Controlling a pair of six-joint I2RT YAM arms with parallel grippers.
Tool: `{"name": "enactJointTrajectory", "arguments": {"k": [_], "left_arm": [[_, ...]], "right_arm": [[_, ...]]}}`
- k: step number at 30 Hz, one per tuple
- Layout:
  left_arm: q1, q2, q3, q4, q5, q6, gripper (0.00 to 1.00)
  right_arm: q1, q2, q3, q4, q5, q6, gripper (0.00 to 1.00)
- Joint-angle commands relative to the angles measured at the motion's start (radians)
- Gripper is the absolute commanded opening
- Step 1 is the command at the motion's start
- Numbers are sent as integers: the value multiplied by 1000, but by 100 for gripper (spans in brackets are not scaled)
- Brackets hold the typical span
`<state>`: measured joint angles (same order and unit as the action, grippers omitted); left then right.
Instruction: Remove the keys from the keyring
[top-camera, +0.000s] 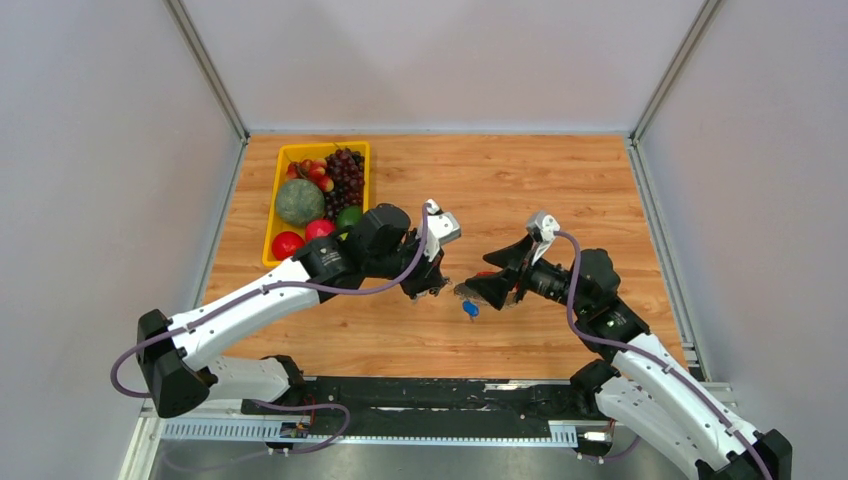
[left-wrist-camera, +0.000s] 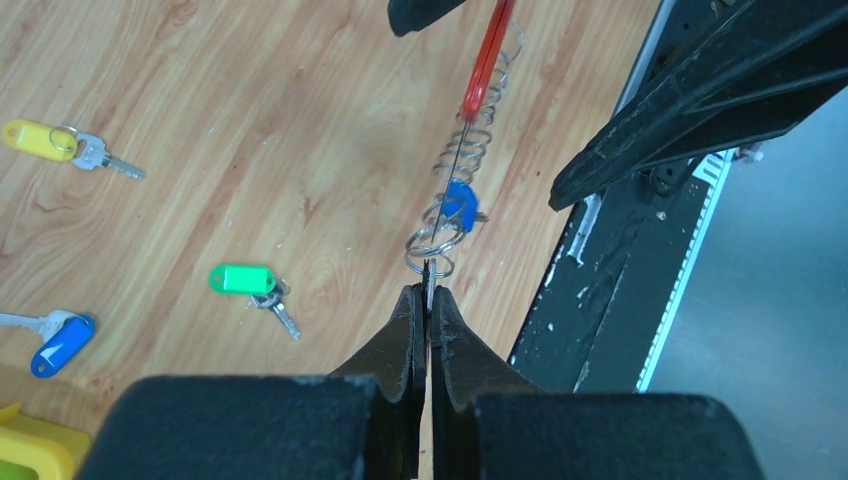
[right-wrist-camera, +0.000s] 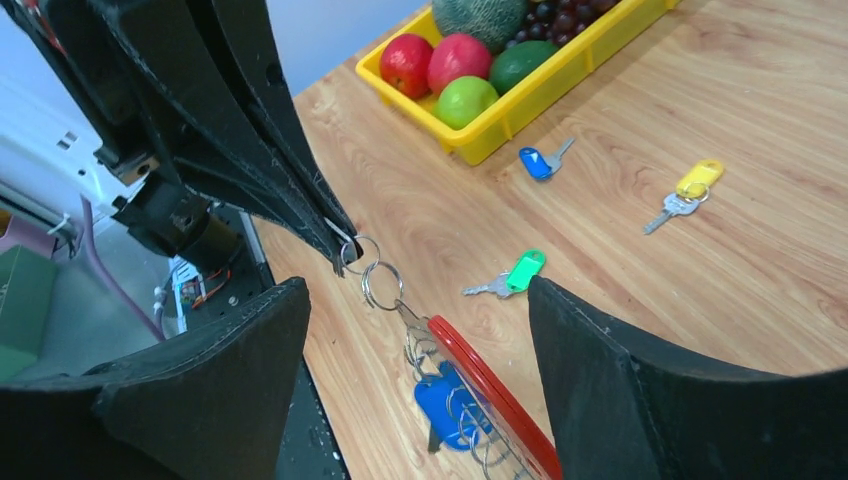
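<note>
Yellow key (left-wrist-camera: 60, 145), green key (left-wrist-camera: 245, 280) and a loose blue key (left-wrist-camera: 60, 342) lie on the wood (left-wrist-camera: 300, 120), left of my left wrist view: three off, I judge. A second blue key (left-wrist-camera: 460, 205) hangs on the keyring (left-wrist-camera: 470, 140), upper centre. My left gripper (left-wrist-camera: 427, 300) is clenched on its end wire loop (left-wrist-camera: 432, 255). My right gripper (right-wrist-camera: 418, 300) straddles the red band (right-wrist-camera: 490, 395); I cannot tell if it grips, since the grey body is cut off below.
</note>
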<state>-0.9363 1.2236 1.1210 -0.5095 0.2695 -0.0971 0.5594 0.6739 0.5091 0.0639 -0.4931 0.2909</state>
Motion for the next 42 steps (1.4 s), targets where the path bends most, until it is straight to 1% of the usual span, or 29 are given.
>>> {"name": "enactJointTrajectory", "arguments": {"k": [1, 3, 7, 9, 11, 14, 17, 19, 25, 33, 42], "left_arm": [[-10, -8, 75, -54, 42, 58, 0], [-15, -11, 87, -49, 48, 69, 0], [-28, -13, 120, -46, 62, 90, 0], [-32, -16, 133, -49, 66, 95, 0], [-33, -22, 140, -48, 76, 110, 0], [-38, -44, 137, -36, 87, 142, 0], [-42, -66, 131, -17, 96, 166, 0], [-43, -76, 132, -8, 104, 173, 0], [-47, -86, 141, 17, 126, 178, 0], [-49, -88, 140, 16, 112, 184, 0], [-50, -85, 136, 16, 101, 186, 0]], "right_arm": [[-1, 4, -15, 113, -119, -43, 80], [-1, 17, -25, 145, -164, -39, 76], [1, 62, -49, 226, -224, -4, 73], [3, 89, -54, 269, -269, 11, 70], [10, 110, -49, 289, -284, 13, 68], [28, 136, -38, 295, -275, -2, 66], [49, 156, -24, 279, -258, -23, 60], [62, 164, -20, 280, -256, -27, 58], [104, 179, -13, 307, -246, -27, 42], [139, 182, -7, 333, -272, -32, 41], [142, 156, -2, 326, -278, -38, 41]]}}
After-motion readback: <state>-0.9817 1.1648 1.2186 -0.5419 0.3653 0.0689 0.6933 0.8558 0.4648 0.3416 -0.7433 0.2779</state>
